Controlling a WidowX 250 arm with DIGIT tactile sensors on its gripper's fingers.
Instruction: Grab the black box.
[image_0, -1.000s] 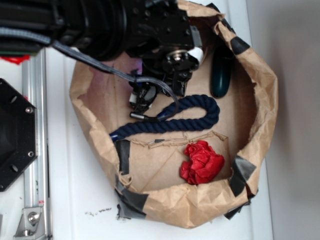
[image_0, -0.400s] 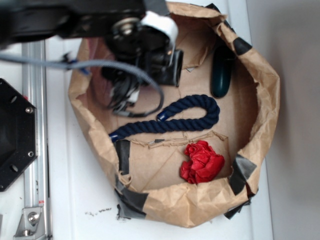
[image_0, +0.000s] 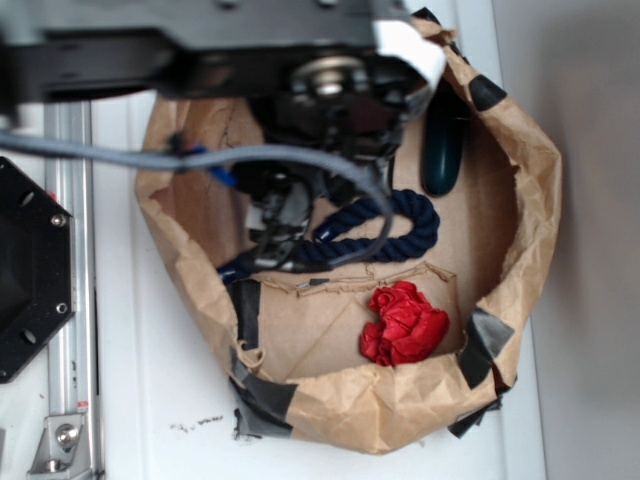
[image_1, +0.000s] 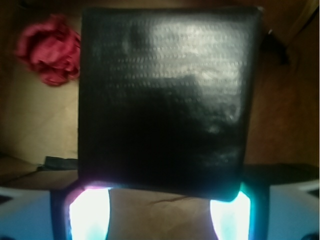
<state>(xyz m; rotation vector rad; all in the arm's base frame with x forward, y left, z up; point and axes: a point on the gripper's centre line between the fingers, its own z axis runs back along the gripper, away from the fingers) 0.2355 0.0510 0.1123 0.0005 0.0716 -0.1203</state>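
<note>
In the wrist view the black box fills most of the frame: square, glossy and finely textured. Its lower corners sit between my two lit fingertips. My gripper is shut on the box and holds it above the brown paper floor. In the exterior view my arm hangs over the upper part of the bag, close to the camera, and hides the fingers and the box.
A brown paper bag with taped rim holds a navy blue rope, a dark green oval thing and a red wad, which also shows in the wrist view. A metal rail and a black plate stand at the left.
My arm has risen from the bag floor toward the camera and shifted right, taking the black box up with it. The rope, red wad and green oval have not moved.
</note>
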